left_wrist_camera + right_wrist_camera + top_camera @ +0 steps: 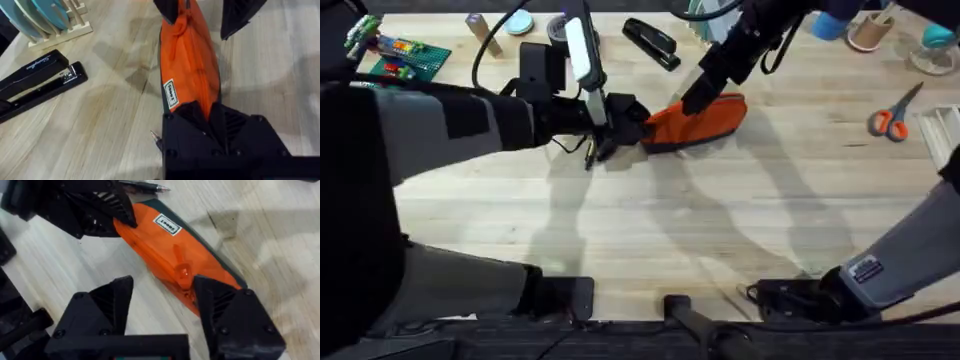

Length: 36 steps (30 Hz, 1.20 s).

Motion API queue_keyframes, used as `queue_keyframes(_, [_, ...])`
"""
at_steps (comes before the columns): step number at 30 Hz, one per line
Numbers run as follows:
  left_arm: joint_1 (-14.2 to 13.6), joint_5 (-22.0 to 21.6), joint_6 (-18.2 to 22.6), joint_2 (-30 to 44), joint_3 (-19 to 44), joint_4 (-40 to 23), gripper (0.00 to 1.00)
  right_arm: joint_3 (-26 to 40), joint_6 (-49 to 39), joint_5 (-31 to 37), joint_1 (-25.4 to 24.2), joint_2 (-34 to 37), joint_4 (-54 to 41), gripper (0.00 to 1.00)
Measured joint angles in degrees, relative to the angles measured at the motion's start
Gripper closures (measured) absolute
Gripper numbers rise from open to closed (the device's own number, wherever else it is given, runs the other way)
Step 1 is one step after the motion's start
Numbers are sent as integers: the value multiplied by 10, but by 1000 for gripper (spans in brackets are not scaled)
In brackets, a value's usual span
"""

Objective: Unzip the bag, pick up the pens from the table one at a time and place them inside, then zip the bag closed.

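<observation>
My left gripper (pixel 210 112) clamps one end of the bag (pixel 695 122) to anchor it; my right gripper (pixel 162 297), fingers apart, straddles the other end toward the table's (pixel 650 230) right side.

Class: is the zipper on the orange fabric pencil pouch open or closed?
Closed, as far as visible: the orange fabric pencil pouch shows an unbroken zipper seam with no gap; its end under the left gripper is hidden.
</observation>
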Motion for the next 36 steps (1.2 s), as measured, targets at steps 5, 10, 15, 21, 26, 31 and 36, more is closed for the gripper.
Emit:
queue_keyframes(5, [0,0,0,0,0,0,959,0,0,-4,0,0,-3,350])
queue_keyframes(10, [0,0,0,0,0,0,959,0,0,-3,0,1,-8,459])
queue_keyframes(15, [0,0,0,0,0,-1,959,0,0,-2,0,5,-10,480])
queue_keyframes(21, [0,1,0,0,0,-1,959,0,0,7,0,8,-10,559])
queue_keyframes(26, [0,2,0,0,0,-2,959,0,-2,14,0,8,-9,684])
queue_keyframes(31, [0,2,0,0,0,-2,959,0,-2,19,0,7,-5,782])
queue_keyframes(36, [0,2,0,0,0,-2,959,0,-3,25,-1,8,1,955])
